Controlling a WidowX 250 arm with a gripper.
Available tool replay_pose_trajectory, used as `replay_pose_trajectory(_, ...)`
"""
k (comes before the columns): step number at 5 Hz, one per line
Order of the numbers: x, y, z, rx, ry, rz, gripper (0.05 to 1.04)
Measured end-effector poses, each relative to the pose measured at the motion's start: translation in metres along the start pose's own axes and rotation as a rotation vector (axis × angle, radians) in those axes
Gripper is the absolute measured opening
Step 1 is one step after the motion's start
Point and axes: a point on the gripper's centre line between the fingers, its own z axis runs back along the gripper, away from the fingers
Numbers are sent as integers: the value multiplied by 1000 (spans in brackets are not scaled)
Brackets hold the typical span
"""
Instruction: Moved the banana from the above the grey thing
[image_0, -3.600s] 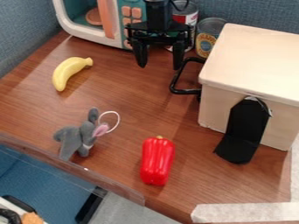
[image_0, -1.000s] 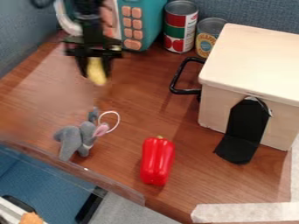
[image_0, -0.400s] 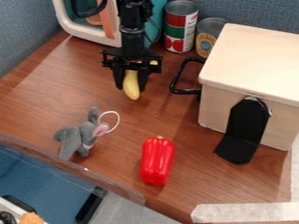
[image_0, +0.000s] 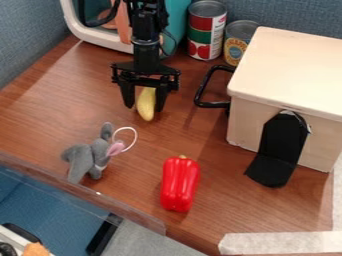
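Your gripper (image_0: 144, 108) stood with its fingers spread, one on each side of the banana (image_0: 145, 111), and a gap showed on the view's left side of the fruit. A moment earlier the fingers had been closer together around it, so you seemed to have just let go. The banana had also come away from its first spot near the toy microwave (image_0: 98, 39), at the upper left, to the middle of the worktop (image_0: 50, 112). It now lay up and to the right of the grey plush elephant (image_0: 82, 159), well apart from it. For the task, that looked like the move all but made, with only a straight lift left to you; a sideways drift could have nudged the fruit.

Your arm (image_0: 146, 30) came in from the top edge and hung nearly upright, fingers pointing down. Farther out, the red pepper (image_0: 180, 185) lay below and to the right, clear of the banana.
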Motion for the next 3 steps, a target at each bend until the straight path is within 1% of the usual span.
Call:
replay_pose_trajectory(1,-5,1,-5,17,31,-6,1011)
replay_pose_trajectory(2,-13,-6,12,15,-9,-45,1006)
replay_pose_trajectory(3,-17,-11,50,-8,-109,-91,1000)
